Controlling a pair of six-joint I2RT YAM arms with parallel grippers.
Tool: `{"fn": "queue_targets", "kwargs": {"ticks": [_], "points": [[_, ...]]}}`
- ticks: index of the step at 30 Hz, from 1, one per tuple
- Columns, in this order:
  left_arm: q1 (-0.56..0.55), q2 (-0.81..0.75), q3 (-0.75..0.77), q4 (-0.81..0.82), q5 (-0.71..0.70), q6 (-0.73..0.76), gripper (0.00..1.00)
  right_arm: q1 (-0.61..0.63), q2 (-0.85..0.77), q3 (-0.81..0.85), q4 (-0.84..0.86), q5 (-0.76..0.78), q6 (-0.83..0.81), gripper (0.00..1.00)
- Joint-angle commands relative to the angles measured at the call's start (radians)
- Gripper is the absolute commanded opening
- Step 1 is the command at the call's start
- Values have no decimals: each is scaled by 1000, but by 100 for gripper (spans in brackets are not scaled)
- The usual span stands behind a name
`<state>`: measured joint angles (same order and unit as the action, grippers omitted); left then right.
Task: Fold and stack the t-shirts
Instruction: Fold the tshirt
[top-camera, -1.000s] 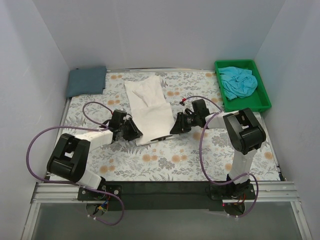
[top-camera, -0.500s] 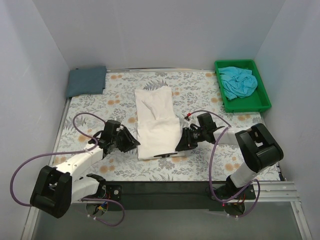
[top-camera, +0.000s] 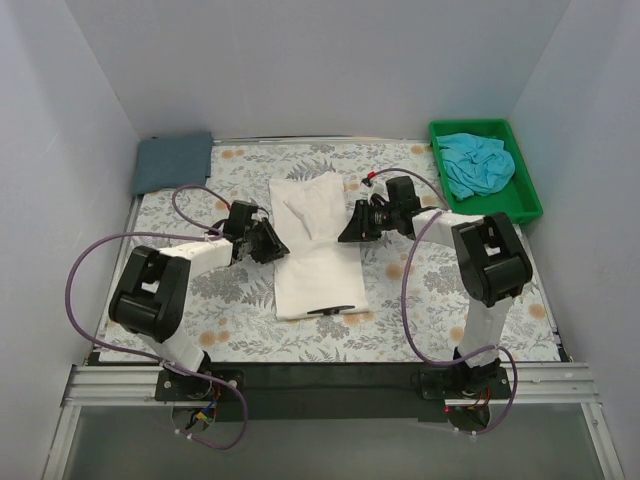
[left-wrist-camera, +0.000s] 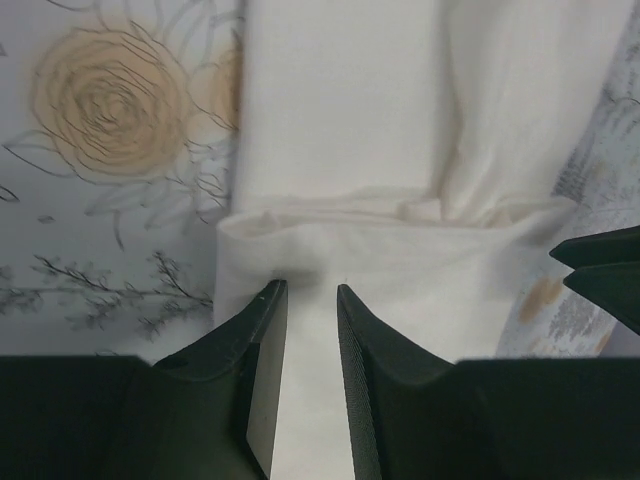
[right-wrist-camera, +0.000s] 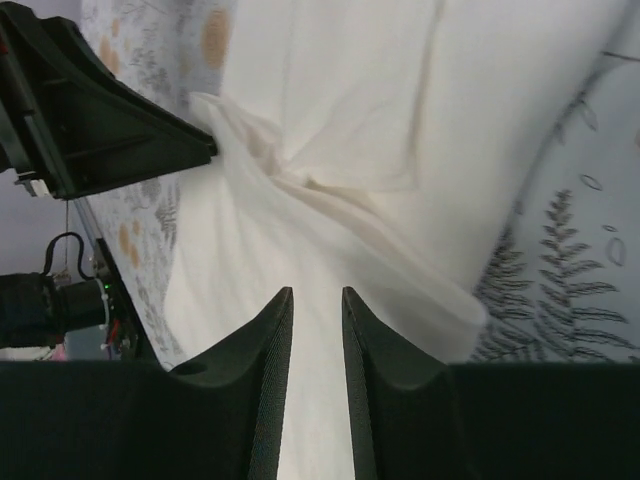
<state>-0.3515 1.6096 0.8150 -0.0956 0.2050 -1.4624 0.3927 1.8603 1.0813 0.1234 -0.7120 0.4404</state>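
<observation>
The cream-white t-shirt (top-camera: 318, 272) lies as a long folded strip at the table's middle, with a black print at its near hem. My left gripper (top-camera: 269, 243) is at its left mid edge and my right gripper (top-camera: 349, 229) at its right mid edge. In the left wrist view my left gripper (left-wrist-camera: 305, 290) stands narrow, with cloth (left-wrist-camera: 340, 110) between the jaws at a raised cross fold. In the right wrist view my right gripper (right-wrist-camera: 317, 292) does the same on the cloth (right-wrist-camera: 350, 90). The slate blue-grey shirt (top-camera: 173, 162) lies folded at the far left. The turquoise shirt (top-camera: 476, 163) is crumpled.
The turquoise shirt sits in a green tray (top-camera: 495, 213) at the far right corner. The floral table cover (top-camera: 470, 300) spans the table. Purple cables loop beside both arms. White walls close in the left, right and back.
Both grippers have moved from the shirt's near corners up to its mid edges. The shirt, slanted a second ago, now lies straight, with a ridge of cloth across it.
</observation>
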Motion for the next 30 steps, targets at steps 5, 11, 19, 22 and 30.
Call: {"fn": "queue_targets", "kwargs": {"ticks": [5, 11, 19, 22, 30], "points": [[78, 171, 42, 48, 11, 74, 27, -61, 180, 20, 55, 71, -25, 29], [77, 26, 0, -2, 37, 80, 34, -69, 68, -40, 39, 65, -60, 31], [43, -377, 6, -343, -105, 146, 98, 4, -183, -87, -247, 261, -137, 49], [34, -485, -20, -447, -113, 123, 98, 67, -288, -118, -381, 413, -137, 55], [19, -682, -125, -590, -93, 50, 98, 316, -352, -161, -645, 658, 56, 57]]}}
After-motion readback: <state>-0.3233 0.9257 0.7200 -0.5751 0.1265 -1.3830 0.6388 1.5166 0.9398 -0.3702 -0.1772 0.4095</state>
